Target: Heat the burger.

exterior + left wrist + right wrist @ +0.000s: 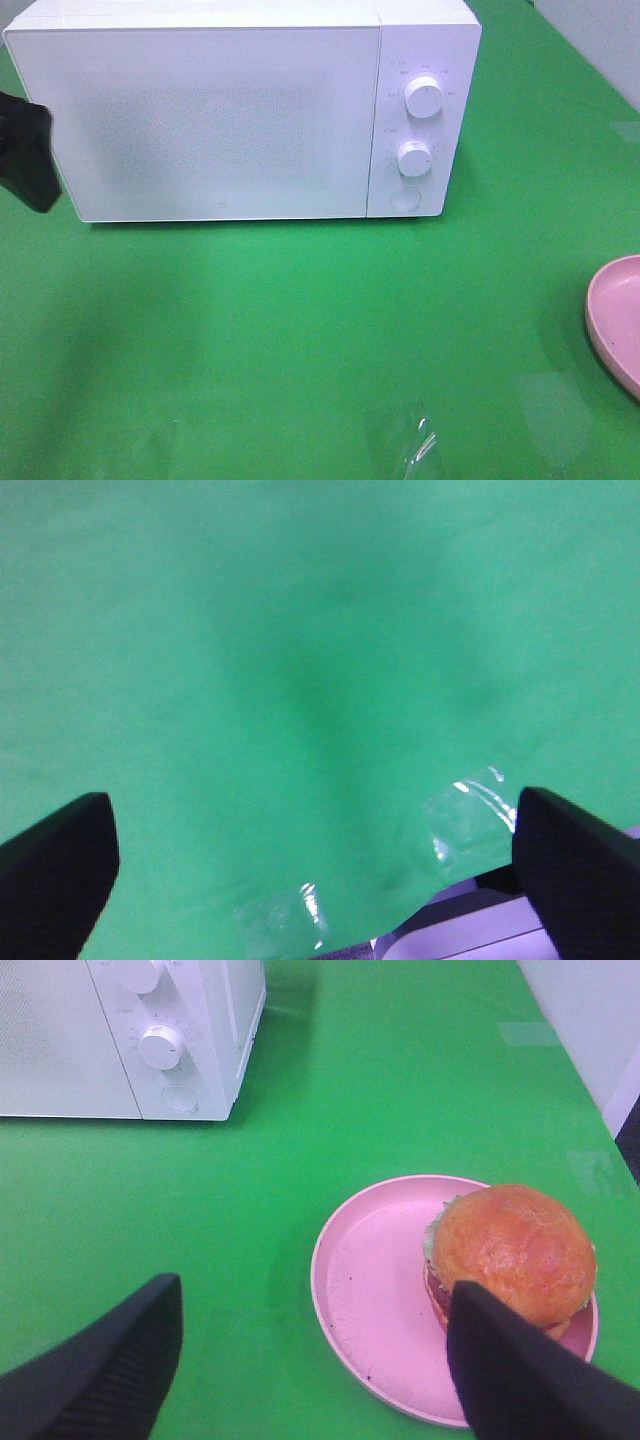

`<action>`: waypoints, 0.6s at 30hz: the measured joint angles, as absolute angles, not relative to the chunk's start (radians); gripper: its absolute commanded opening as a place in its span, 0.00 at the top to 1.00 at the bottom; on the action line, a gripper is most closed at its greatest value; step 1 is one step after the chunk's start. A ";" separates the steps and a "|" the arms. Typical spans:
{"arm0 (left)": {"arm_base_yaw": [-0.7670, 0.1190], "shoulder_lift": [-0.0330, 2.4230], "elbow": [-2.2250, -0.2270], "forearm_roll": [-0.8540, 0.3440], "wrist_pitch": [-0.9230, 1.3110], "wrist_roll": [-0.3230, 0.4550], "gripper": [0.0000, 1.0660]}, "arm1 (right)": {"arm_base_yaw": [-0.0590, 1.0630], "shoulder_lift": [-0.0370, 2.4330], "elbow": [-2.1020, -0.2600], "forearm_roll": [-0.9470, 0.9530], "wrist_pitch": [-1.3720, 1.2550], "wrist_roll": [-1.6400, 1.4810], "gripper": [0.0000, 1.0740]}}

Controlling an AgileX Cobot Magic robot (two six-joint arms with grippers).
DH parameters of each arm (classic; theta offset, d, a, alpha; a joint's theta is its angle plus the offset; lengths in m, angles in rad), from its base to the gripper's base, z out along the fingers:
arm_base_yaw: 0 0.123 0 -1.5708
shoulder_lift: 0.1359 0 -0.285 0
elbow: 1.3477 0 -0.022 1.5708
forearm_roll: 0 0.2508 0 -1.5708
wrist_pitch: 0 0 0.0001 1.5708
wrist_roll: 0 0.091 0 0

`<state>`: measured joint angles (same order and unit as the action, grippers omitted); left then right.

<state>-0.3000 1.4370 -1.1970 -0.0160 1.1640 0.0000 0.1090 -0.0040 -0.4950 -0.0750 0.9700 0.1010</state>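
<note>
With your right gripper (310, 1360) wide open and empty just short of the burger (512, 1252), centre the bun between its fingers before closing gently, while the left gripper (320, 870) hangs open and empty over the bench (300, 630).

Black, textured, wedge-shaped gripper fingers (570, 865)

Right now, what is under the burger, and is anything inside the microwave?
The burger sits on a pink plate, off-centre near its rim; the plate rests on the green table. The microwave door is closed and frosted, so its inside cannot be seen.
</note>
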 measured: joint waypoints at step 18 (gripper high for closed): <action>0.019 1.086 -0.950 -0.187 1.199 0.196 0.06 | 0.109 -0.004 -0.495 -0.075 0.970 0.101 0.34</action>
<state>0.0190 1.0860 -0.9500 -0.1870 1.1990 0.1960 0.1090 -0.0040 -0.4950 -0.0750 0.9700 0.1010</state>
